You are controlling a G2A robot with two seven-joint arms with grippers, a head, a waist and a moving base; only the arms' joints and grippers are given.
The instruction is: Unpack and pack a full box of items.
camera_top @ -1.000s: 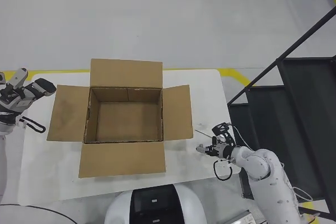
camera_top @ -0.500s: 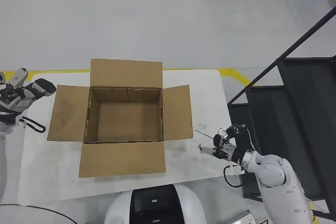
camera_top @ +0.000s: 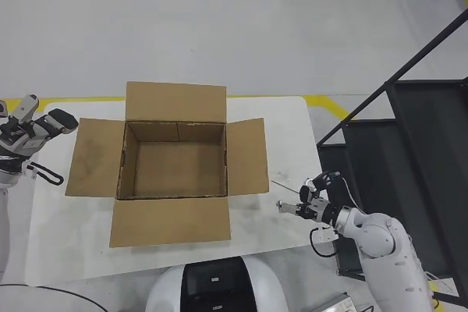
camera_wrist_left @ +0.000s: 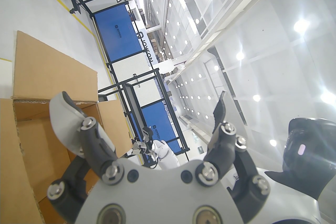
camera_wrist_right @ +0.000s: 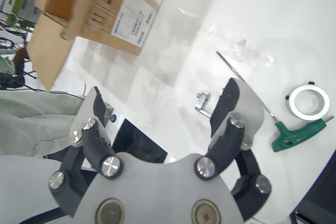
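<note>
An open cardboard box (camera_top: 176, 165) stands in the middle of the white table (camera_top: 281, 125), its four flaps spread out and its inside bare. My right gripper (camera_top: 290, 208) hovers open over the table's right edge, with nothing between its fingers (camera_wrist_right: 231, 101). Just beyond it lie a green-handled hex key (camera_wrist_right: 288, 130), a metal ring (camera_wrist_right: 307, 103), a small metal bracket (camera_wrist_right: 203, 101) and a clear plastic bag (camera_wrist_right: 236, 43). My left gripper (camera_top: 47, 113) is held up past the table's left edge, open and empty (camera_wrist_left: 141, 99), beside the box's left flap (camera_wrist_left: 52, 72).
A black metal staircase (camera_top: 405, 140) stands close to the table's right side. Bare table top lies between the box's right flap (camera_wrist_right: 126, 12) and the small parts. The box's near flap (camera_top: 170, 221) reaches toward the front edge.
My right arm's forearm has swung outward to the right, while its gripper has stayed near the table's right edge. The left arm and the box have not moved.
</note>
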